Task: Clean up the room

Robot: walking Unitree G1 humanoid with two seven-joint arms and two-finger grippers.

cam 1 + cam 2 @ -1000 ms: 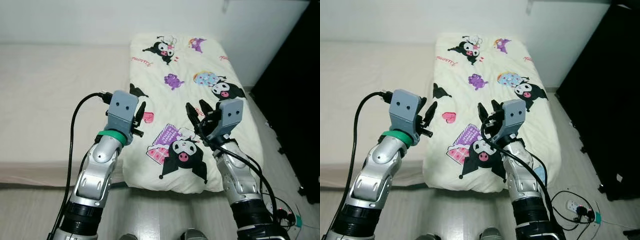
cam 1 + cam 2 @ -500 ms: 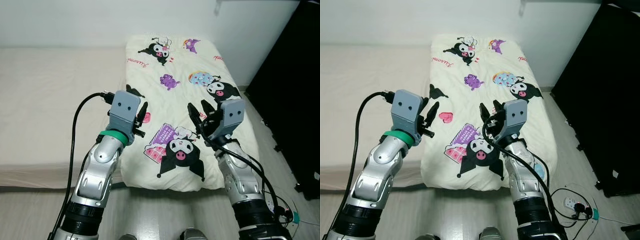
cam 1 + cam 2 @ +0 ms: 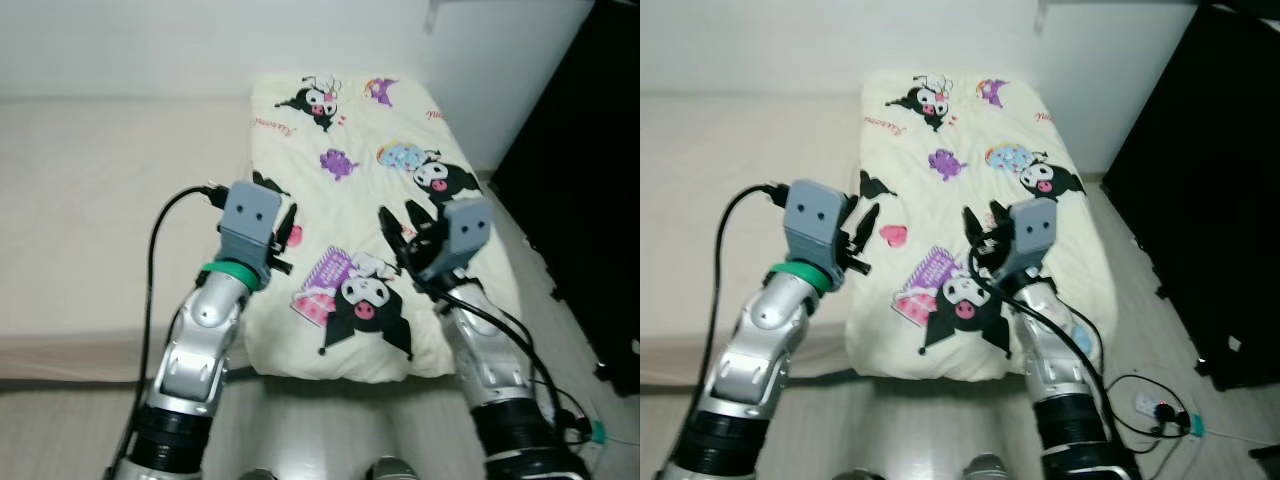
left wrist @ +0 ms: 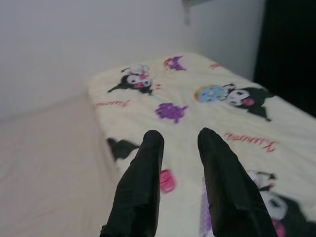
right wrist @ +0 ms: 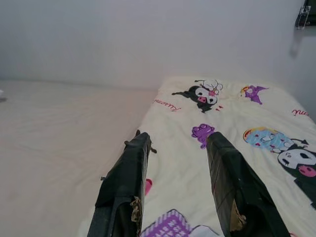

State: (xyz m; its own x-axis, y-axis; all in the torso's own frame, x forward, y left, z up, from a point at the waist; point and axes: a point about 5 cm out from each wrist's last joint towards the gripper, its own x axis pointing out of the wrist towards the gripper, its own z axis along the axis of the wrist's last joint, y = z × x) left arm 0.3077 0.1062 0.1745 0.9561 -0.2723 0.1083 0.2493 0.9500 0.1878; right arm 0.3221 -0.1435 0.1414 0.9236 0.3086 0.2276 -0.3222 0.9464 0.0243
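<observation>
The left gripper (image 3: 284,226) is raised over the left edge of the blanket (image 3: 372,130), and its two black fingers (image 4: 140,182) stand apart with a clear gap between them; it holds nothing. The right gripper (image 3: 402,226) is raised to the same height, over the near middle of the blanket, and its fingers (image 5: 228,182) are also spread wide and hold nothing. Both grippers point toward the far wall (image 3: 200,40).

The blanket is pale yellow with black, purple and pink cartoon figures. It lies flat on the right part of the bed (image 3: 90,200), from the far wall down to the near edge, where it hangs a little over the side. The left part of the bed is covered by a plain beige sheet.

On the right of the bed stands a dark wardrobe (image 3: 590,160). On the floor (image 3: 330,440), near the robot's right side, lie a white power strip (image 3: 1150,405) and thin cables.
</observation>
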